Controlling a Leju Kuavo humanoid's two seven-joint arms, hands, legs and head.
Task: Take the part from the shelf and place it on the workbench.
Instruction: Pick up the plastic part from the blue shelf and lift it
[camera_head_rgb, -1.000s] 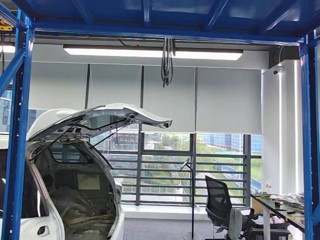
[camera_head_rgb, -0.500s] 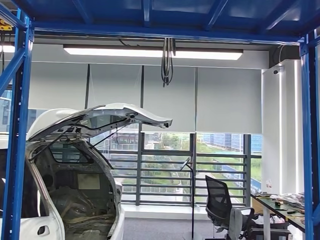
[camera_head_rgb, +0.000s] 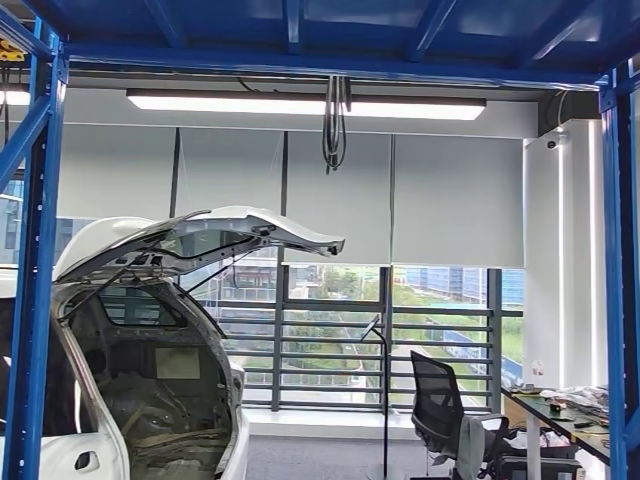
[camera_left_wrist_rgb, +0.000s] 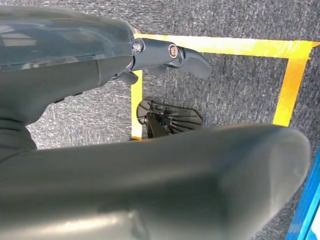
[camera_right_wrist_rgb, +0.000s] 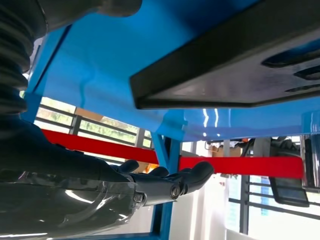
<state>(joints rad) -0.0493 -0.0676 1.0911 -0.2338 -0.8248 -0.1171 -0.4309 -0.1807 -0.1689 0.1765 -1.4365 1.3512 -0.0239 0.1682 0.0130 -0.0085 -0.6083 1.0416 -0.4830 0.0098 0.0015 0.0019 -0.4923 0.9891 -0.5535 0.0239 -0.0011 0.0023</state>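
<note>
Nothing has moved; right hand (camera_right_wrist_rgb: 166, 182) lies empty beside black part (camera_right_wrist_rgb: 226, 65).

shelf frame: blue painted steel shelf frame (camera_head_rgb: 34, 260), uprights and top beams one saturated blue; underside glossy blue in the right wrist view
rail: flat red rail (camera_right_wrist_rgb: 245, 166) across the blue frame
part: flat black plastic part (camera_right_wrist_rgb: 234, 65), matte, against the blue shelf underside
car: white car body (camera_head_rgb: 143, 330) with raised hatch, bare grey interior
floor: dark grey speckled carpet floor (camera_left_wrist_rgb: 234, 80), yellow tape lines (camera_left_wrist_rgb: 290, 85) forming a corner
hands: left hand (camera_left_wrist_rgb: 170, 52) dark grey fingers, silver screws; right hand (camera_right_wrist_rgb: 170, 182) black fingers
chair: black mesh office chair (camera_head_rgb: 438, 405)
blinds: pale grey roller blinds (camera_head_rgb: 453, 200)
</note>
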